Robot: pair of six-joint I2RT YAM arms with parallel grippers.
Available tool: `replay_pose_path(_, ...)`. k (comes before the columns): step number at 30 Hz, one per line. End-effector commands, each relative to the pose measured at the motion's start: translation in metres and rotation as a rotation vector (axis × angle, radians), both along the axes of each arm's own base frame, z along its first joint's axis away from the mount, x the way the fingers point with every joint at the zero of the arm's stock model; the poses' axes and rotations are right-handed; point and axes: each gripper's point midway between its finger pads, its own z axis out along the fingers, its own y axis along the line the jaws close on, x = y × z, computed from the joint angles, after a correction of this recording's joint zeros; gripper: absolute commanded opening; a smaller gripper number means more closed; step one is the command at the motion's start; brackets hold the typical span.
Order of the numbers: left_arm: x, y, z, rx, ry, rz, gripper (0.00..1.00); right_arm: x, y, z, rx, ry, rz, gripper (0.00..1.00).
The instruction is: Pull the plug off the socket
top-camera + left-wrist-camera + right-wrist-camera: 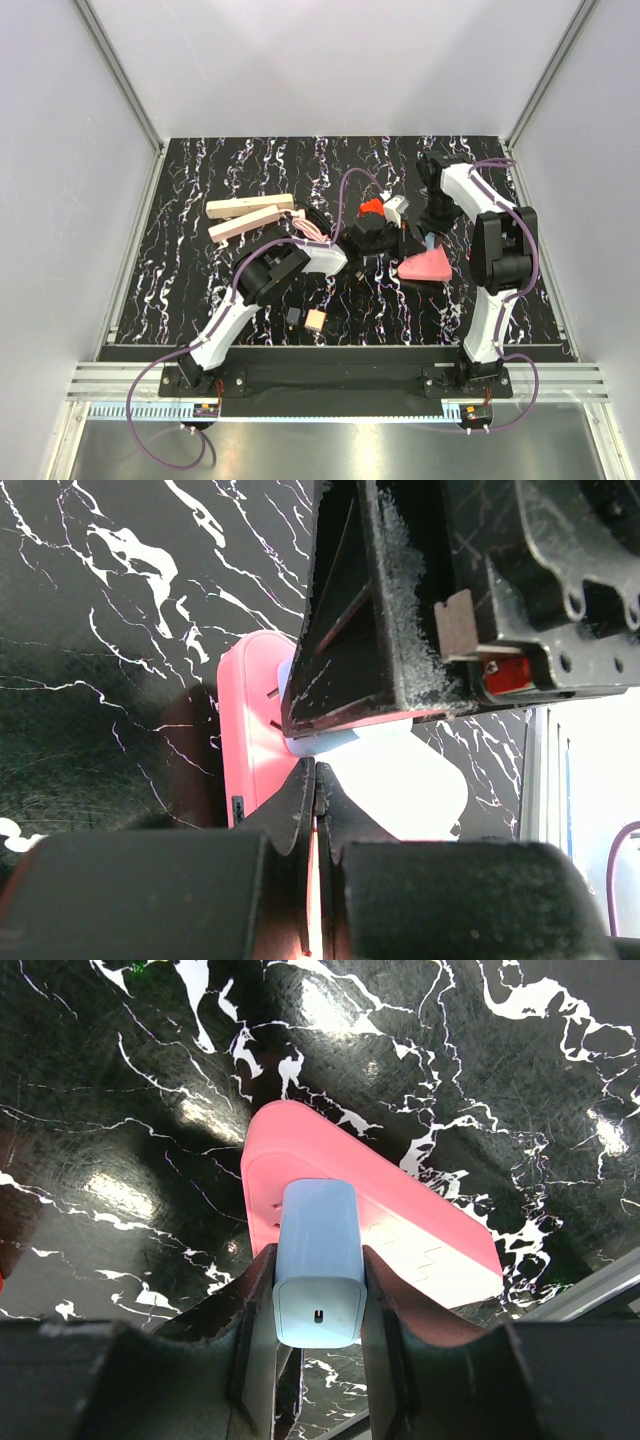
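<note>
The right tool (318,1272), its black fingers (255,1320) filling the foreground of the wrist view, is clamped on the pale-blue rectangular plastic plug (318,1235), with one finger against each long side. The plug stands seated in the pink rounded-triangular plastic socket block (420,1225), near the rounded corner just beyond the fingertips. The block lies flat on the black white-veined marble-pattern table (120,1110). Slot openings show in the pink face beside the plug.

The left tool (315,775) faces in from the opposite side with its fingers drawn together, only a thin sliver between them. Its tips sit at the socket block's edge, right under the plug and the right tool's finger. Whether they press on the block cannot be told.

From above, both tools meet over the block at centre-right of the table. Two cream-beige wooden bars (250,207) lie side by side, well off to the left tool's left. A red cube (372,206) sits just beyond the left tool, and a small tan cube (315,320) rests back beside its arm.
</note>
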Motion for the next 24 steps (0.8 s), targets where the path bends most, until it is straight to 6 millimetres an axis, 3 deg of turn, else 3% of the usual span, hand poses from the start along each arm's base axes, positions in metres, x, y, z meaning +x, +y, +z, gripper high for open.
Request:
replay_pose_path(1, -0.018, 0.008, -0.058, 0.140, 0.068, -0.035, 0.00, 0.009, 0.002, 0.037, -0.008, -0.102, 0.012, 0.00)
replay_pose_path(16, -0.018, 0.005, -0.059, 0.150, 0.062, -0.041, 0.00, 0.013, 0.004, 0.058, 0.005, -0.152, 0.018, 0.00)
replay_pose_path(24, -0.018, 0.003, -0.059, 0.159, 0.064, -0.041, 0.00, 0.004, 0.013, 0.045, 0.008, -0.139, 0.037, 0.00)
